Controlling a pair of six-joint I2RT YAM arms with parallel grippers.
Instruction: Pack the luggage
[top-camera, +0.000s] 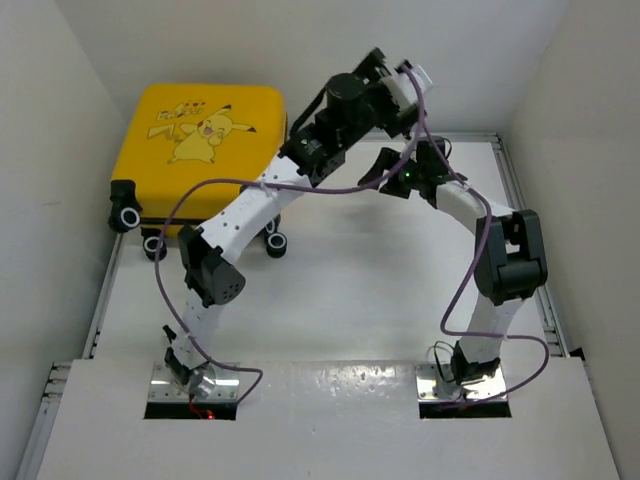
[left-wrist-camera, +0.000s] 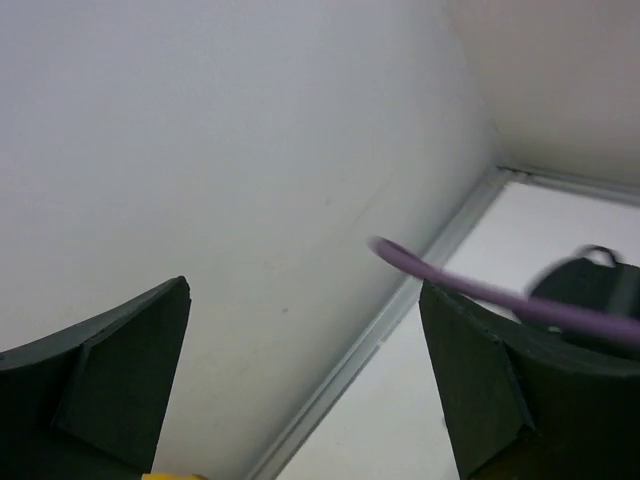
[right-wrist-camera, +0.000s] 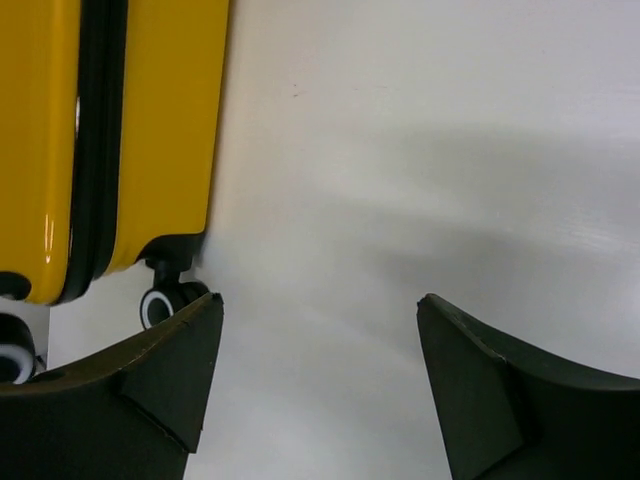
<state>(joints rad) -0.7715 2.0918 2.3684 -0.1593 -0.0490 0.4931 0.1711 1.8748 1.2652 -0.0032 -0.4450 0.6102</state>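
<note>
The luggage (top-camera: 205, 150), a yellow suitcase with a Pikachu cartoon on its lid, lies shut and flat at the far left of the table. Its black wheels (top-camera: 127, 217) face the near side. My left gripper (top-camera: 400, 78) is raised near the back wall, right of the suitcase. It is open and empty in the left wrist view (left-wrist-camera: 303, 287). My right gripper (top-camera: 378, 172) hangs just right of the suitcase, also open and empty (right-wrist-camera: 321, 298). The right wrist view shows the suitcase's yellow side (right-wrist-camera: 165, 120), its black zipper seam (right-wrist-camera: 100, 130) and a wheel (right-wrist-camera: 160, 300).
White walls close in the table at the back and both sides. Metal rails (top-camera: 525, 220) run along the table edges; one shows in the left wrist view (left-wrist-camera: 390, 320). A purple cable (top-camera: 300, 190) loops from each arm; one crosses the left wrist view (left-wrist-camera: 450, 280).
</note>
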